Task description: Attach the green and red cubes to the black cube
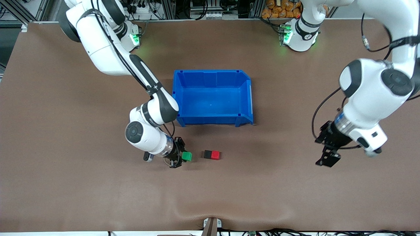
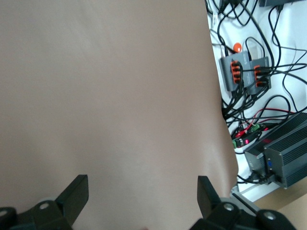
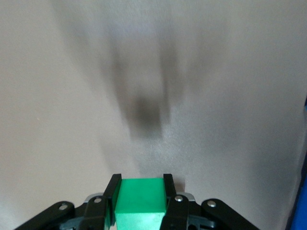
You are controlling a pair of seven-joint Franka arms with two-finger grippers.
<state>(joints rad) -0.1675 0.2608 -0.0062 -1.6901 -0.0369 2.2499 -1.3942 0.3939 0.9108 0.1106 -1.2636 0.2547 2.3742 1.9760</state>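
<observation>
My right gripper point(image 1: 179, 156) is shut on the green cube point(image 1: 187, 156), held just above the brown table beside the joined pair. In the right wrist view the green cube point(image 3: 140, 199) sits between the two black fingers point(image 3: 113, 189). The black cube point(image 1: 207, 154) and the red cube point(image 1: 215, 155) lie touching side by side on the table, nearer to the front camera than the blue bin; the black one faces the green cube. My left gripper point(image 1: 328, 159) is open and empty, hanging over bare table toward the left arm's end; its view shows only bare table between its fingers point(image 2: 76, 194).
The blue bin point(image 1: 213, 75) stands mid-table with nothing inside, open at the side toward the left arm's end. The table's edge with cables and power boxes point(image 2: 249, 72) shows in the left wrist view.
</observation>
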